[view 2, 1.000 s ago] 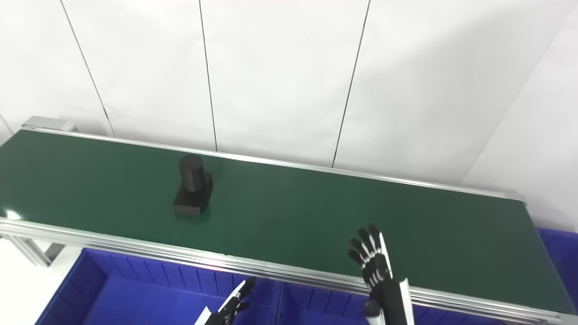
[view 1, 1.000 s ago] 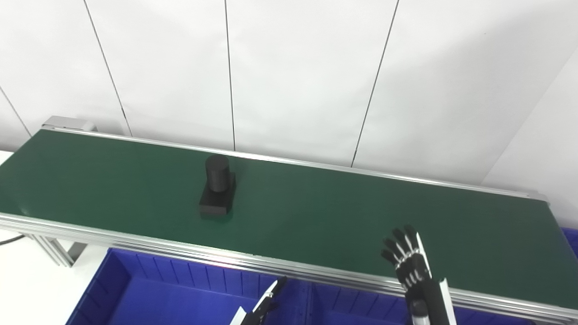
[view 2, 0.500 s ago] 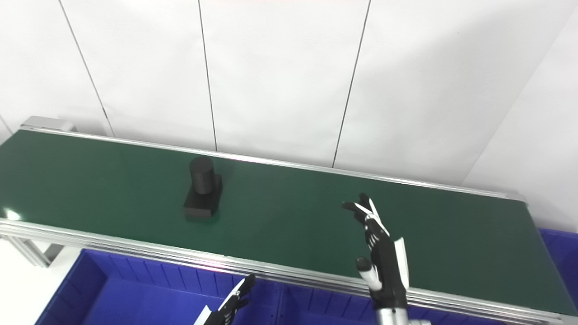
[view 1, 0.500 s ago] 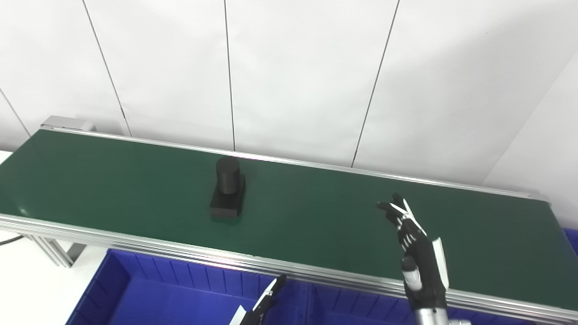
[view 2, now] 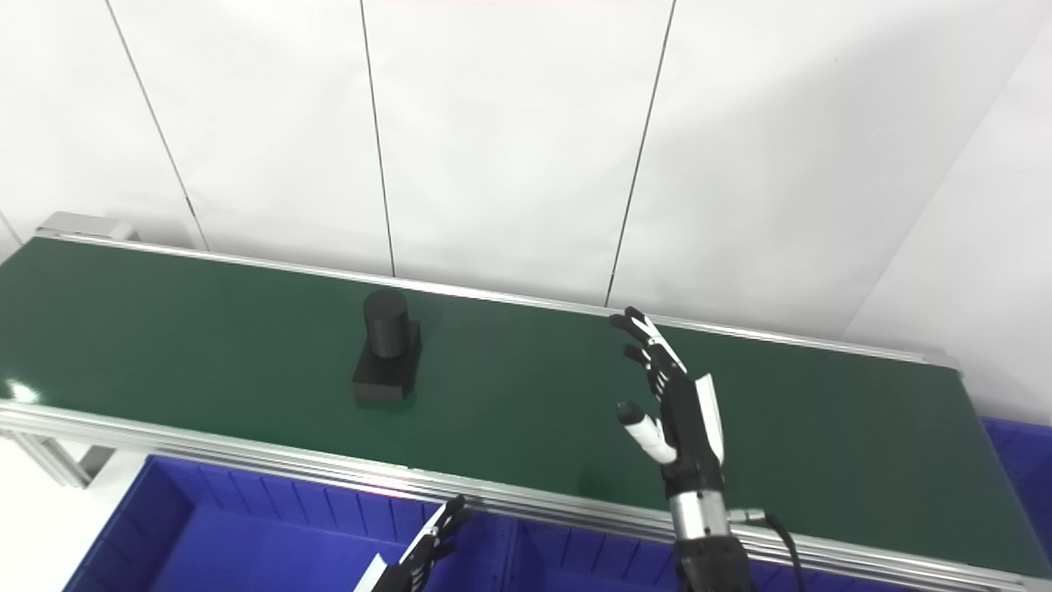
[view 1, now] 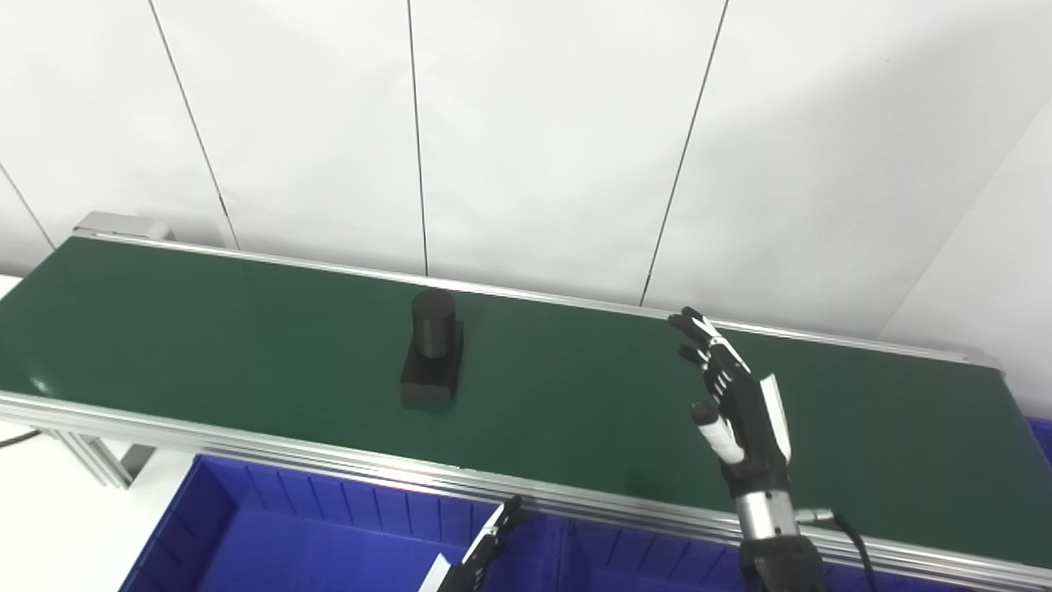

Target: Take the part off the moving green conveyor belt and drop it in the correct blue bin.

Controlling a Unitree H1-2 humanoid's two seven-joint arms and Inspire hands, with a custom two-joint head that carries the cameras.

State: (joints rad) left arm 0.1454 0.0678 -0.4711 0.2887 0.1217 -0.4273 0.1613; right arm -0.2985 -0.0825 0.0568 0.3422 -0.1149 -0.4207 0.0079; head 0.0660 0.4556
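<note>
So we've got a plain white panelled wall (view 1: 542, 140) with thin dark seams behind everything, and in front of it a long green conveyor belt (view 1: 205, 329) with silver aluminium rails running from about 9 o'clock across to 4 o'clock.

The task's thing is a black plastic part, a short cylinder standing upright on a flat rectangular base (view 1: 432, 349). It's sitting on the belt left of centre, roughly mid-width between the far and near rails, nothing touching it.

Our right robot hand (view 1: 734, 403) is raised over the belt at about 3 o'clock from the part and well apart from it. It's spread out with fingers (view 1: 699, 329) pointing up toward 11 o'clock, thumb sticking out to the left, palm turned toward the part, holding nothing.

The left robot hand (view 2: 419, 555) only pokes in at the bottom edge around 6 o'clock, over the deep blue plastic bins with ribbed walls (view 1: 271, 526) that sit below the belt's near rail. We only see a few fingertips there, so we honestly can't tell whether it's spread or curled.

Another bit of blue bin (view 2: 1019, 460) peeks out past the belt's right end.
</note>
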